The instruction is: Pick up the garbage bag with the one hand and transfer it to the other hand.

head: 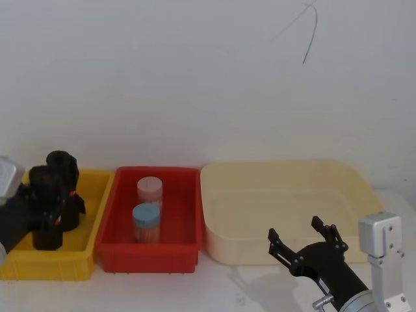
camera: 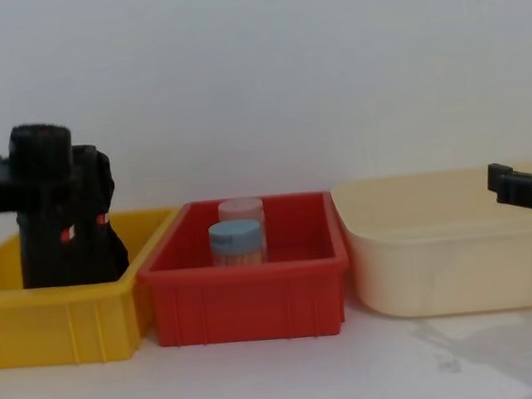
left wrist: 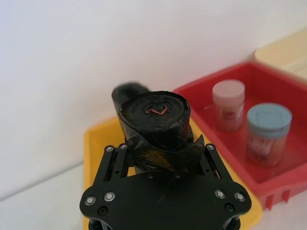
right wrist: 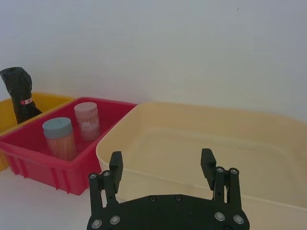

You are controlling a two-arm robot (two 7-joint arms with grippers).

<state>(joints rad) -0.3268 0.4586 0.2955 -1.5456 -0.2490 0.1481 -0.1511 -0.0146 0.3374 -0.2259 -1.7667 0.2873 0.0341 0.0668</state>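
The garbage bag (head: 45, 235) is a tight black roll standing in the yellow bin (head: 58, 266) at the left, rising above the bin's walls. It also shows end-on in the left wrist view (left wrist: 156, 115) and from the side in the chest view (camera: 45, 207). My left gripper (head: 51, 198) reaches in from the left and is shut on this roll, one finger (left wrist: 117, 158) pressed to each side. My right gripper (head: 305, 244) hangs open and empty near the front of the cream tub (right wrist: 201, 143), far to the right of the roll.
A second, more creased black roll (head: 64, 170) stands just behind the held one in the yellow bin. The red bin (head: 149, 250) in the middle holds a pink-lidded jar (head: 149, 190) and a blue-lidded jar (head: 146, 221). The white wall is close behind.
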